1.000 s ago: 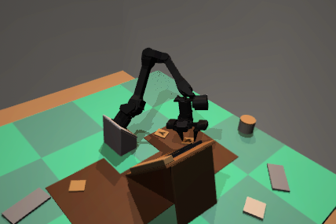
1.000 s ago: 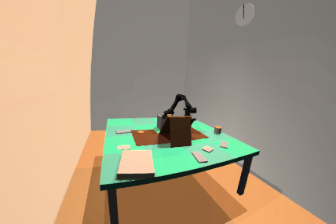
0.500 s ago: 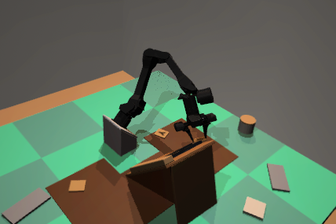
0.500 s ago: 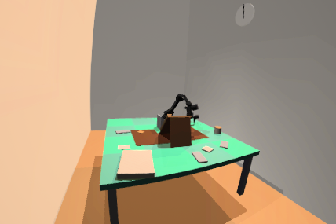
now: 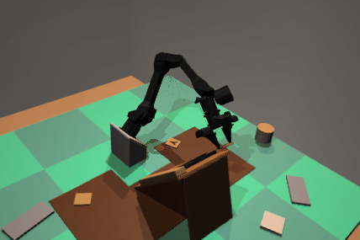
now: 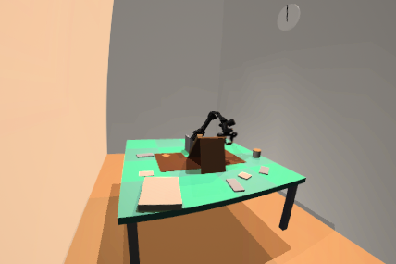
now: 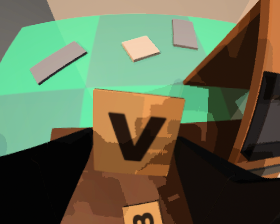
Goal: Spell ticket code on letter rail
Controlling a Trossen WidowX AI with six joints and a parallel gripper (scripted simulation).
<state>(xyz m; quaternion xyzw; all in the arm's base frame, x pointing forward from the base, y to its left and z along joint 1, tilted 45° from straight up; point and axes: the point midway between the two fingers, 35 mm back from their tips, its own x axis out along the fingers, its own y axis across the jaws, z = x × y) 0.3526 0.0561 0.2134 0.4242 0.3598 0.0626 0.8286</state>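
Orange-tan wood colour is shown on the square tile (image 5: 227, 146) (image 7: 138, 132) that is held between the two black fingers of the claw (image 5: 225, 144) (image 6: 229, 142) (image 7: 135, 139). Its flat face is turned toward the wrist view, and a thick, dark V is marked on it, upright there and only slightly tilted. The face is crossed by patches of shadow, darker toward the lower right, while the upper left is left lighter. The tile is gripped at its two sides and is carried above the tabletop (image 5: 42, 150) (image 6: 139, 146) (image 7: 121, 65), near the upper edge of the brown board (image 5: 208, 196) (image 6: 213, 156); whether the board is touched cannot be told. To the right of the claw in the wrist view, a dark strip (image 7: 278, 120) is seen on the board. Below the claw there, another tile (image 7: 142, 214) is partly cut off by the frame, its curved dark mark not fully readable.
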